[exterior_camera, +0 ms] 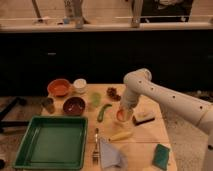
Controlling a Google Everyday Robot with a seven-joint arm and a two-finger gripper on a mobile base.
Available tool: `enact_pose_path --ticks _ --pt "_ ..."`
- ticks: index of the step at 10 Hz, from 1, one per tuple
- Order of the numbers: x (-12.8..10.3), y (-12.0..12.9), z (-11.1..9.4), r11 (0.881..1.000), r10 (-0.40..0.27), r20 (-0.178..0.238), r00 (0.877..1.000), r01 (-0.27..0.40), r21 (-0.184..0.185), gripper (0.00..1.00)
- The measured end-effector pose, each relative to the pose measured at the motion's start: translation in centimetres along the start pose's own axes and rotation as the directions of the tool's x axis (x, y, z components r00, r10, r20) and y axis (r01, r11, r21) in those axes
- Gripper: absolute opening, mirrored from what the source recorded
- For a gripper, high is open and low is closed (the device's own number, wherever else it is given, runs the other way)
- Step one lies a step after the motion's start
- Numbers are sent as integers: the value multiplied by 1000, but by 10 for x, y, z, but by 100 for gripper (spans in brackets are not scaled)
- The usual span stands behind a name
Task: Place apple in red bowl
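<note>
The apple (122,116) is a small orange-yellow fruit on the table's right middle, right under the arm's end. My gripper (124,111) reaches down onto it from above; the apple sits at its tip. The red bowl (60,87) is bright orange-red and stands at the table's far left, well left of the gripper. A darker maroon bowl (74,105) stands just in front of it.
A white cup (80,85) stands beside the red bowl. A green cup (95,99), a long green vegetable (103,112), a yellow elongated item (121,135), a fork (96,145), a grey cloth (111,155), a green sponge (161,156) and a green tray (52,142) lie around.
</note>
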Motion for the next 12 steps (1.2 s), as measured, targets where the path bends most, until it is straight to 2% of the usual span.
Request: enact_pose_path --ticks 6,9,12 --pt "-33 -10 -32 999 -16 118 993 13 30 0" --pt "-53 -21 -43 998 -22 148 989 14 55 0" --pt "-81 -31 -45 997 -42 151 988 32 67 0"
